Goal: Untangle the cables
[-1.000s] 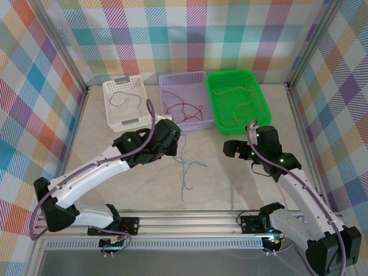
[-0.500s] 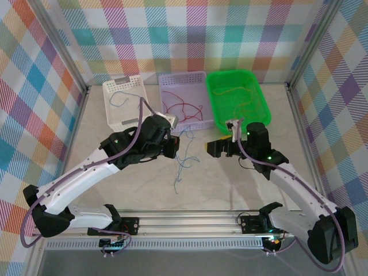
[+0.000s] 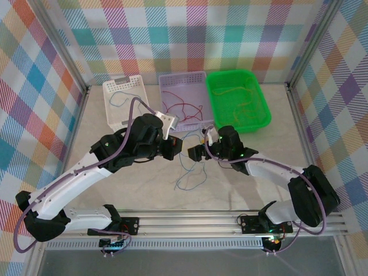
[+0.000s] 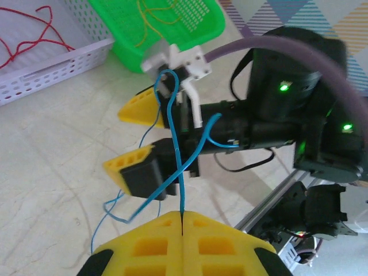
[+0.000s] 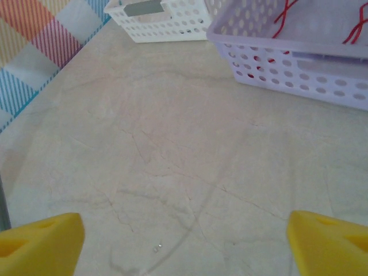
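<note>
Cables are sorted in part. The red cables (image 3: 183, 107) lie in the purple basket (image 3: 190, 123), and the orange-yellow cables (image 3: 238, 104) lie in the green basket (image 3: 247, 127). One blue strand (image 3: 122, 99) lies in the white basket (image 3: 129, 122) at far left. A further blue cable (image 4: 174, 123) hangs between the two arms at mid-scene, its loose end trailing in a loop on the worktop (image 3: 241, 184).

The left tool (image 4: 181, 221) has its fingers pressed together on this blue cable, which rises straight from the seam. The right tool (image 4: 137, 138) faces it from the right with its fingers apart. The cable crosses over itself in front of them. No run lies inside the gap.

Assessment: the step in hand is a second grip on the held strand. The right tool should take a single run, not the crossed loop, and should close just beside the left grip. The two should then draw apart slowly under light tension. The thin wire may slip from the pads, and the trailing end may snag on the purple basket.
</note>
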You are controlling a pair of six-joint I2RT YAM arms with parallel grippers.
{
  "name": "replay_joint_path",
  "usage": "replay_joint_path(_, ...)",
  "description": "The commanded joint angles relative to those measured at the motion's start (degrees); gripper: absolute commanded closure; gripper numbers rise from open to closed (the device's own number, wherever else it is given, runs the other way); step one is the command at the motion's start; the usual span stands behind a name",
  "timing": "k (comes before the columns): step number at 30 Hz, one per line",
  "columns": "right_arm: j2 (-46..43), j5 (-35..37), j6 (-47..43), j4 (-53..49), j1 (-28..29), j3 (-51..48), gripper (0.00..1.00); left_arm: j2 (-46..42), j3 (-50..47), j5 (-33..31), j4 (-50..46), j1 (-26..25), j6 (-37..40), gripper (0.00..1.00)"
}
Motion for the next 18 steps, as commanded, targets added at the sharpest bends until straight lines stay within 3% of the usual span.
replay_joint_path(1, -0.11, 9.68, -0.61, 2.06, 0.46, 1.67, 0.46, -1.53, -0.23, 1.09, 0.80, 0.48, 0.23, 1.00)
replay_joint_path(4, -2.76, 18.65, -0.69, -5.62, 0.38, 3.30, 0.90, -2.13, -0.41, -1.39, -1.24, 0.47, 1.26, 1.00)
replay_joint_path(5, -3.73, 20.73, -1.11, -7.67, 0.29, 3.57, 1.00, -2.22, -0.66, -2.39, -1.96, 0.48, 1.47, 1.00)
replay_joint_path(8, -8.02, 28.08, -0.98, -13.13, -0.07, 3.45, 1.00, -2.64, -1.98, -4.85, -3.35, 0.56, 2.24, 0.95)
replay_joint_path(11, -13.29, 30.36, 0.18, -17.50, -2.36, 2.75, 1.00, -2.99, -3.49, -6.25, -3.93, 0.90, 2.89, 0.88)
replay_joint_path(18, -25.16, 29.07, 1.20, -26.58, -7.39, 5.15, 1.00, -3.29, -6.05, -7.06, -3.80, 2.66, 3.83, 0.65)
